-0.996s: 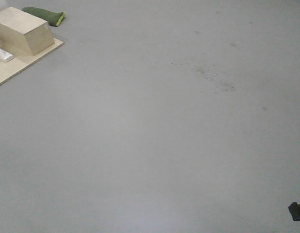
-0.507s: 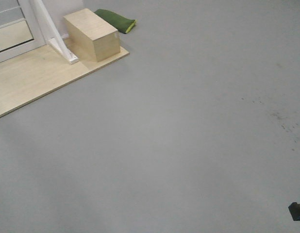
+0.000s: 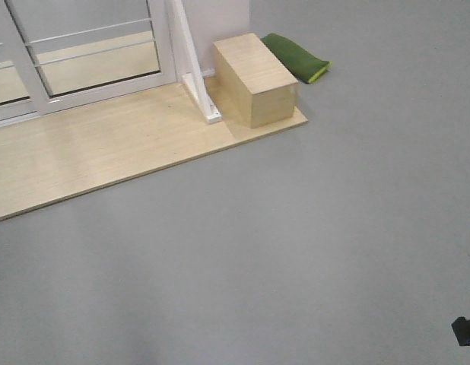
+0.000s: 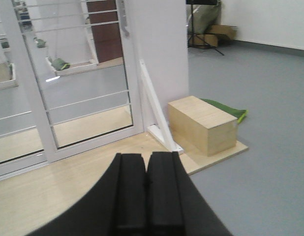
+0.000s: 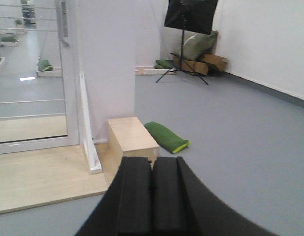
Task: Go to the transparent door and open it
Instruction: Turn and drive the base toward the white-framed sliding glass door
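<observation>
The transparent door [image 4: 88, 73] is a tall glass panel in a white frame with thin white crossbars. It stands on a wooden platform [image 3: 106, 152] at the top left of the front view. Its grey handle [image 4: 123, 18] shows at the panel's right edge, and also in the right wrist view [image 5: 63, 22]. The door looks closed [image 3: 98, 53]. My left gripper [image 4: 146, 160] is shut and empty, well short of the door. My right gripper [image 5: 152, 162] is shut and empty, pointing at the box beside the door.
A second white-framed glass panel [image 4: 9, 108] stands left of the door. A white slanted brace [image 3: 195, 76], a wooden box [image 3: 254, 76] and a green bag [image 3: 296, 57] lie right of it. A light stand [image 5: 184, 44] and cartons stand far back. Grey floor [image 3: 296, 251] lies ahead.
The front view has swung left. The box and green bag slid rightward in the picture, and the wooden platform and glass panels came into view. Both grippers stayed shut.
</observation>
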Tool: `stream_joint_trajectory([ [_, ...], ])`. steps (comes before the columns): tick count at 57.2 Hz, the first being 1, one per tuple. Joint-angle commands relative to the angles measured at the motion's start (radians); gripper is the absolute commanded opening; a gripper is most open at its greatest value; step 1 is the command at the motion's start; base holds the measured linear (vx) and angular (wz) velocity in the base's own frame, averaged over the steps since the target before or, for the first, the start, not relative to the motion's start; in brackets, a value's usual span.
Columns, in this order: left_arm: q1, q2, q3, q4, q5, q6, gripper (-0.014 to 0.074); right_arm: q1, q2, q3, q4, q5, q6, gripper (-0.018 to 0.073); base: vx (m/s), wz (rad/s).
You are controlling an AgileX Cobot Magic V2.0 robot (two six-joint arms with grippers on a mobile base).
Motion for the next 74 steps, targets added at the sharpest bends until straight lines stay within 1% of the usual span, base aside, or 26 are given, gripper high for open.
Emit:
stream_joint_trajectory([
  [1,-0.005,-0.015,0.015,-0.012,-0.086,-0.007,-0.0003,-0.006,-0.016,0.004,0.002,-0.08,-0.001,-0.0001,0.59,0.55],
  [15,-0.005,-0.015,0.015,-0.012,-0.086,-0.007,-0.0003,-0.006,-0.016,0.004,0.002,-0.08,-0.001,-0.0001,0.58,0.42],
  [49,-0.005,-0.015,0.015,-0.012,-0.086,-0.007,-0.0003,-0.006,-0.016,0.004,0.002,-0.08,-0.001,-0.0001,0.58,0.14],
  [74,-0.005,-0.015,0.015,-0.012,-0.086,-0.007,-0.0003,-0.006,-0.016,0.004,0.002,-0.08,-0.001,-0.0001,0.59,0.33],
])
